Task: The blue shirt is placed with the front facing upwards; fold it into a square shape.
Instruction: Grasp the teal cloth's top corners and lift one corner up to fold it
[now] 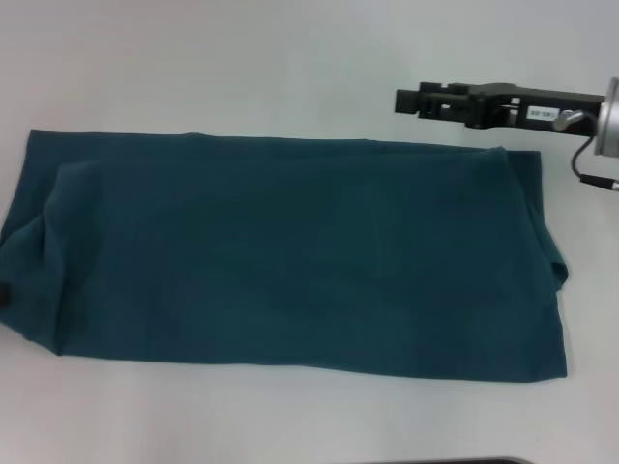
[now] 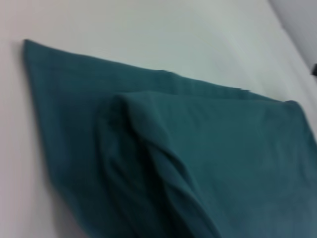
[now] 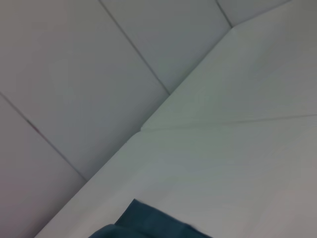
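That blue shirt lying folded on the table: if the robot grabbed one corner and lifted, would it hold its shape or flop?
Probably flop. The blue shirt lies limp in soft layers, with a rumpled fold at its left end, so a lifted corner would likely sag and the layers slide apart. It looks thin, probably light. The right gripper hovers just beyond its far edge.

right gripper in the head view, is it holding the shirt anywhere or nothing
It is holding nothing. The right gripper hangs over the bare white table beyond the far right corner of the folded dark teal-blue cotton shirt, not touching it. The left gripper is out of view.
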Tool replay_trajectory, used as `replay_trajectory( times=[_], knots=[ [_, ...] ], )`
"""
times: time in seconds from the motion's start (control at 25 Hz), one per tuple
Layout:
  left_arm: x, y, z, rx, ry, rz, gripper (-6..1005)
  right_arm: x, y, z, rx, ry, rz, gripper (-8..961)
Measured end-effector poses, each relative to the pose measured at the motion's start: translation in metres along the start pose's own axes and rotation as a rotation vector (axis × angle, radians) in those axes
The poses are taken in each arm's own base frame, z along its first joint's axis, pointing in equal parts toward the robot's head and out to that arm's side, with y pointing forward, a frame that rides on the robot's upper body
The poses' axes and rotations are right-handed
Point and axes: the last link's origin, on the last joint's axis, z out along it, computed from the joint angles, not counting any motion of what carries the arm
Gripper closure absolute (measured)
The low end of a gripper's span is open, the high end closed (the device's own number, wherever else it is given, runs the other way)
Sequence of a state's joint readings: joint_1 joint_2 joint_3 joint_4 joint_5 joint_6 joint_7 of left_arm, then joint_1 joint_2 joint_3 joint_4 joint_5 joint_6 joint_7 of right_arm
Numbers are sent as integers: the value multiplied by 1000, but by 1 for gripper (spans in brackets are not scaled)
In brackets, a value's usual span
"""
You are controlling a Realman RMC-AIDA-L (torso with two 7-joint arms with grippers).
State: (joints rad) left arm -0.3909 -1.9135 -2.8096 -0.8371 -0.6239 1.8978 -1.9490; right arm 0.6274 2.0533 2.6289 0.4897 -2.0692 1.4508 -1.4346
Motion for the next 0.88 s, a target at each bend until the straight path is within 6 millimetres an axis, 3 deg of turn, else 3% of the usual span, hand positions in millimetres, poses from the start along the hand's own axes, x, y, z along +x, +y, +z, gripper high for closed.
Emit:
replay_trajectory(
  times=[0.36,0.72,0.88],
  knots=[
    [-1,9,2,-51,12,34,989,9,9,31,-19,64,-60,297],
    [0,10,1,-56,40,47,988,17,16,45,-55,94,-118,330],
    [1,11,3,-63,42,53,988,21,20,56,-69,114,-149,533]
  ],
)
